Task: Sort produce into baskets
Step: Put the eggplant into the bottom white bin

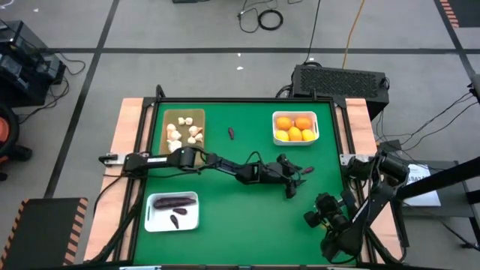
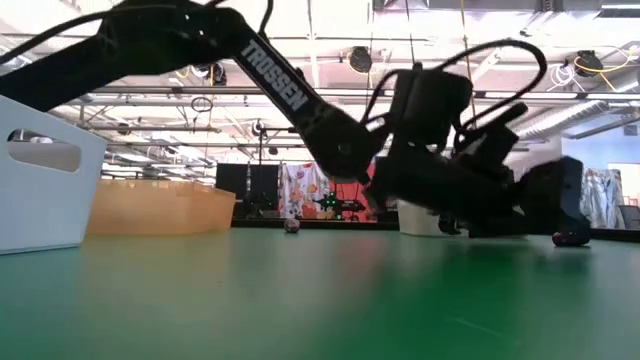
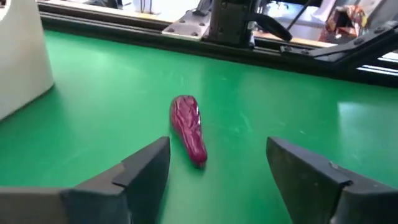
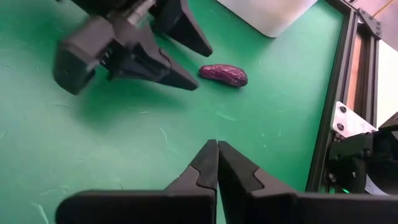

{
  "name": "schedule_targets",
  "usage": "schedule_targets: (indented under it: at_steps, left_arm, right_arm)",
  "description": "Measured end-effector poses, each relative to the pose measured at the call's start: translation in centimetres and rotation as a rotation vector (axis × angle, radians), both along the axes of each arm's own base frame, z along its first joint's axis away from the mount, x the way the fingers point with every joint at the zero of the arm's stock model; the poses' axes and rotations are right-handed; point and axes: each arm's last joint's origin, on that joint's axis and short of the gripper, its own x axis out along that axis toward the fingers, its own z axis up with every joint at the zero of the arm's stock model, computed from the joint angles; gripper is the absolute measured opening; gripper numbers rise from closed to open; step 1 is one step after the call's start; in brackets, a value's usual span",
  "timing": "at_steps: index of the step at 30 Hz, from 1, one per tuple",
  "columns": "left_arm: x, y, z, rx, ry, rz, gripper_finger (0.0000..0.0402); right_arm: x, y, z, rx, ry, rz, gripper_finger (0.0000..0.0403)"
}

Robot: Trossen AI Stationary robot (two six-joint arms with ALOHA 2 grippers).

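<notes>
A small dark purple eggplant piece (image 3: 188, 127) lies on the green table, right of the middle; it also shows in the high view (image 1: 307, 171) and the right wrist view (image 4: 222, 74). My left gripper (image 3: 217, 146) is open and low over the table, its fingers just short of the piece, touching nothing; it also shows in the high view (image 1: 295, 181). My right gripper (image 4: 217, 149) is shut and empty at the table's near right (image 1: 313, 217). A second small purple piece (image 1: 232, 133) lies toward the far edge.
A tan tray (image 1: 199, 114) with several white bulbs stands at the far left. A white tray (image 1: 275, 126) with citrus stands at the far right. A white tray (image 1: 152, 217) with purple pieces stands at the near left. The table's metal frame (image 4: 336, 118) runs along its right edge.
</notes>
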Motion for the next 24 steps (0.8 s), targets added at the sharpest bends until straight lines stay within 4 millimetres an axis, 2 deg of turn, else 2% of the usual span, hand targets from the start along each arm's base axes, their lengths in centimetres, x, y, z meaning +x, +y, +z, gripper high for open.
schedule_targets:
  at_steps: [7, 10, 15, 24]
  left_arm:
    - [1.3, 0.1, -1.4, 0.007, -0.041, 0.011, 0.0275]
    - [1.8, 0.1, -1.9, 0.012, -0.007, 0.025, 0.0274]
    - [2.0, 0.0, -2.0, 0.086, 0.13, 0.06, 0.0274]
    - [2.2, 0.0, -1.7, 0.088, 0.146, 0.036, 0.0273]
  right_arm:
    - [0.0, 0.1, -0.1, 0.011, -0.005, -0.002, 0.0]
    - [0.1, 0.1, -0.1, 0.019, -0.009, -0.002, 0.0]
    - [0.1, 0.2, -0.2, 0.029, -0.012, 0.0, 0.0]
    - [0.2, 0.4, -0.3, 0.05, -0.021, 0.006, 0.0]
